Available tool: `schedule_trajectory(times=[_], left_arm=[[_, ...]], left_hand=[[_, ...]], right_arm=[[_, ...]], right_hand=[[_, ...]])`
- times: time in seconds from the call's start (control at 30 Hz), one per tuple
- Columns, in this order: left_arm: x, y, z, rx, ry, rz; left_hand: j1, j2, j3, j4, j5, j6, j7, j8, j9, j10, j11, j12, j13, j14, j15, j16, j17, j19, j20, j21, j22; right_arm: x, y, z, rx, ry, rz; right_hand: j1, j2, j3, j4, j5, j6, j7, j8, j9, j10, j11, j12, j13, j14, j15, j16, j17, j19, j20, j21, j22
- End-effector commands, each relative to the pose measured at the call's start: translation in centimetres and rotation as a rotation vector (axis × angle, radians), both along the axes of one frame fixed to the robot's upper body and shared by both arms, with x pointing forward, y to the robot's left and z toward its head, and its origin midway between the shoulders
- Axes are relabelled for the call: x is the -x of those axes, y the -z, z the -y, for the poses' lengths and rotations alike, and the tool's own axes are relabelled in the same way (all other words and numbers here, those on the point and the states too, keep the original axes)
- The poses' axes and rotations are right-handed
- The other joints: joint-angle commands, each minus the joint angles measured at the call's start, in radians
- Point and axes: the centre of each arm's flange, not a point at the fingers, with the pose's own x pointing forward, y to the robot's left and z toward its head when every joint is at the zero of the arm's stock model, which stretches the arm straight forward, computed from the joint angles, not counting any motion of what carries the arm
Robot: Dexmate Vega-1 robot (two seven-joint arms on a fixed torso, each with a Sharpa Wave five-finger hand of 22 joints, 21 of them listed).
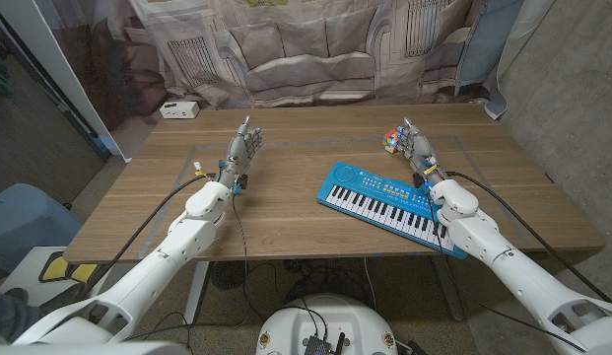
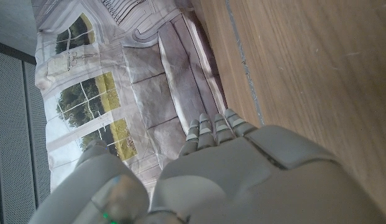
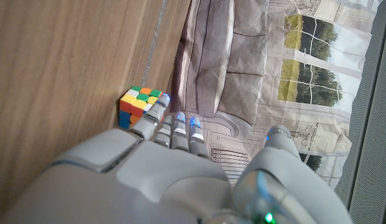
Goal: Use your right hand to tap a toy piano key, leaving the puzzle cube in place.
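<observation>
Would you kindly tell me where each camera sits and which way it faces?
Head view: on the robot's head, looking down over both arms at the toy piano, puzzle cube, left robot hand and right robot hand.
Left wrist view: behind the left robot hand, facing the backdrop.
Right wrist view: behind the right robot hand, sharing the puzzle cube with the head view.

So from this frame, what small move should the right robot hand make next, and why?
Probably swing the right robot hand toward the blue toy piano's white keys: it stands open beside the multicoloured puzzle cube, beyond the keyboard, touching no key.
</observation>
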Motion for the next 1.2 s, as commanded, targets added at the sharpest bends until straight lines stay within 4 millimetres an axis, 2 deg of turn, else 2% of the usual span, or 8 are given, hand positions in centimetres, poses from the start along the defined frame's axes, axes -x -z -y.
schedule_trajectory(times=[0.03, 0.23, 0.33, 0.47, 0.6, 0.73, 0.97, 1.2], left_arm=[[1.5, -0.6, 0.5, -0.021, 0.006, 0.028], [1.8, -1.1, 0.5, -0.041, 0.009, 0.024], [2.1, -1.4, 0.9, -0.030, 0.013, 0.012], [2.3, -2.0, 1.7, -0.030, 0.031, 0.035], [2.2, -2.7, 2.5, -0.062, 0.037, 0.052], [2.2, -3.1, 3.3, -0.082, 0.016, 0.060], [1.6, -2.9, 3.7, -0.082, 0.005, 0.055], [2.5, -3.4, 3.6, -0.066, 0.017, 0.104]], left_hand=[[0.013, 0.000, 0.004, -0.008, 0.004, 0.009, 0.003, 0.010, 0.003, 0.012, -0.003, 0.005, 0.002, 0.008, 0.001, 0.005, 0.004, 0.006, 0.006, -0.002, 0.005], [0.020, 0.004, 0.004, -0.012, 0.002, 0.023, 0.004, 0.012, 0.003, 0.028, 0.000, 0.010, 0.000, 0.026, 0.002, 0.008, 0.004, 0.022, 0.006, -0.001, 0.005], [0.025, 0.007, 0.005, -0.014, 0.000, 0.032, 0.004, 0.013, 0.003, 0.034, 0.000, 0.011, -0.001, 0.032, 0.001, 0.007, 0.004, -0.009, 0.005, -0.017, 0.006], [0.027, 0.009, 0.006, -0.015, -0.001, 0.031, 0.002, 0.011, 0.003, 0.035, -0.003, 0.010, -0.001, 0.033, -0.001, 0.006, 0.004, -0.006, 0.000, -0.017, 0.006], [0.032, 0.014, 0.007, -0.019, -0.003, 0.034, 0.003, 0.009, 0.003, 0.038, -0.005, 0.010, -0.002, 0.042, -0.003, 0.006, 0.003, 0.039, -0.014, -0.003, 0.006], [0.038, 0.016, 0.007, -0.023, -0.005, 0.033, 0.008, 0.006, 0.003, 0.042, 0.002, 0.009, -0.003, 0.053, 0.002, 0.006, 0.003, 0.081, 0.006, 0.007, 0.006], [0.047, 0.019, 0.007, -0.030, -0.007, 0.056, 0.003, 0.011, 0.004, 0.053, -0.007, 0.011, -0.003, 0.076, 0.010, 0.009, 0.003, 0.113, 0.017, 0.010, 0.006], [0.052, 0.020, 0.007, -0.033, -0.008, 0.071, 0.011, 0.014, 0.004, 0.065, 0.006, 0.014, -0.004, 0.086, 0.007, 0.009, 0.003, 0.120, 0.010, 0.008, 0.006]], right_arm=[[1.4, -0.3, 0.4, -0.002, 0.006, 0.057], [2.2, -0.4, 0.9, 0.000, 0.003, 0.070], [2.1, -0.3, 1.2, 0.009, -0.004, 0.061], [2.3, -0.5, 1.8, 0.024, -0.012, 0.070], [2.3, -0.4, 2.5, 0.028, -0.033, 0.081], [2.4, -0.6, 3.2, 0.038, -0.052, 0.089], [2.5, -0.8, 3.9, 0.038, -0.061, 0.090], [3.8, -0.7, 3.5, 0.035, -0.048, 0.106]], right_hand=[[0.009, 0.005, 0.004, -0.006, 0.005, 0.015, -0.004, 0.005, 0.003, 0.013, 0.000, 0.008, 0.001, 0.009, 0.003, 0.006, 0.000, 0.010, 0.001, 0.007, 0.002], [0.009, 0.006, 0.004, -0.006, 0.005, 0.011, -0.004, 0.002, 0.004, 0.009, 0.000, 0.005, 0.001, 0.005, 0.003, 0.003, -0.002, 0.008, 0.000, 0.004, 0.002], [0.009, 0.007, 0.003, -0.007, 0.005, 0.009, -0.005, 0.000, 0.004, 0.001, -0.002, 0.001, 0.001, -0.006, 0.001, -0.001, -0.004, 0.002, -0.001, 0.000, 0.002], [0.009, 0.008, 0.003, -0.007, 0.005, 0.009, -0.006, -0.001, 0.004, -0.002, -0.003, -0.001, 0.001, -0.011, 0.001, -0.004, -0.005, -0.001, 0.000, -0.003, 0.002], [0.009, 0.008, 0.003, -0.007, 0.005, 0.008, -0.007, -0.002, 0.004, -0.004, -0.005, -0.002, 0.001, -0.012, 0.000, -0.004, -0.006, -0.002, 0.000, -0.005, 0.002], [0.009, 0.008, 0.002, -0.008, 0.004, 0.008, -0.006, -0.003, 0.004, -0.006, -0.003, -0.003, 0.001, -0.013, 0.002, -0.005, -0.007, -0.002, -0.001, -0.006, 0.002], [0.008, 0.008, 0.001, -0.008, 0.004, 0.008, -0.005, -0.004, 0.004, -0.005, -0.003, -0.003, 0.001, -0.012, 0.001, -0.005, -0.009, -0.002, -0.002, -0.008, 0.002], [0.008, 0.009, 0.001, -0.008, 0.004, 0.010, -0.005, -0.004, 0.004, -0.004, -0.003, -0.003, 0.001, -0.010, 0.002, -0.004, -0.010, 0.000, -0.001, -0.009, 0.002]])
